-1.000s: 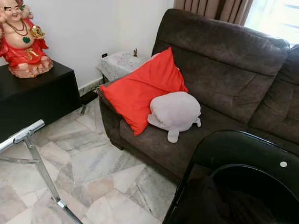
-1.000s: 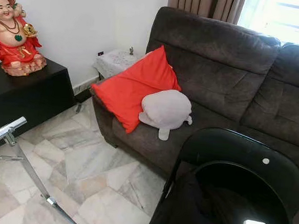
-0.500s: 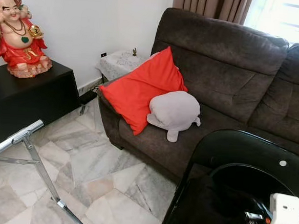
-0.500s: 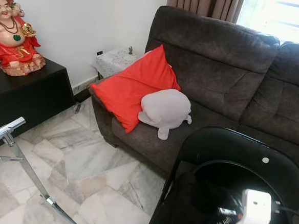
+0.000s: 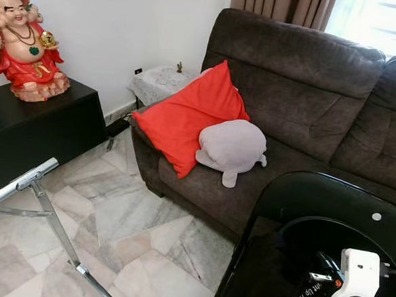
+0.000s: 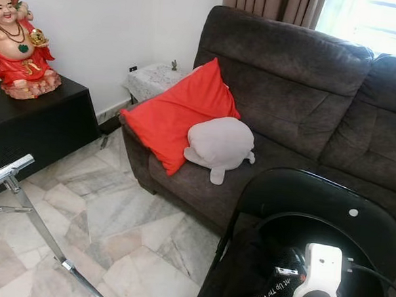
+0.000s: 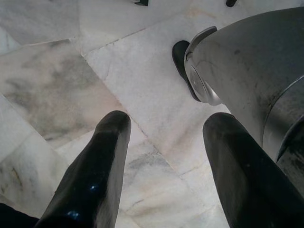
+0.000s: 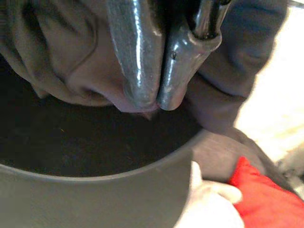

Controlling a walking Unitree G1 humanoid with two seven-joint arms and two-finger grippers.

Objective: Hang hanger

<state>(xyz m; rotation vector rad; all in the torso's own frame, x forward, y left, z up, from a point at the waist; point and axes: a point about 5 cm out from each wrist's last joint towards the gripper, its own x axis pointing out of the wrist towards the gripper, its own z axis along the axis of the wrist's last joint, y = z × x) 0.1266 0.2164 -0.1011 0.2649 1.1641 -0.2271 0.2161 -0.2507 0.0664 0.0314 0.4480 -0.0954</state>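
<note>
One sofa (image 5: 303,108), one red cushion (image 5: 186,117), one grey plush (image 5: 232,147), one statue (image 5: 25,45), one black cabinet (image 5: 36,130), one black chair (image 5: 330,205), one dark garment (image 5: 277,283).

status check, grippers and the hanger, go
Right gripper shut on dark garment over black chair. Left gripper open above floor. Hanger not made out.

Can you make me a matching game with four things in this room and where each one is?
Things:
1. red cushion
2. laughing statue
3. grey plush toy
4. right end effector

Places:
A. on the black cabinet
B. over dark cloth in the black chair
C. leaning on the sofa's armrest end
D. on the sofa seat, against the cushion

Pairs: 1-C, 2-A, 3-D, 4-B
</note>
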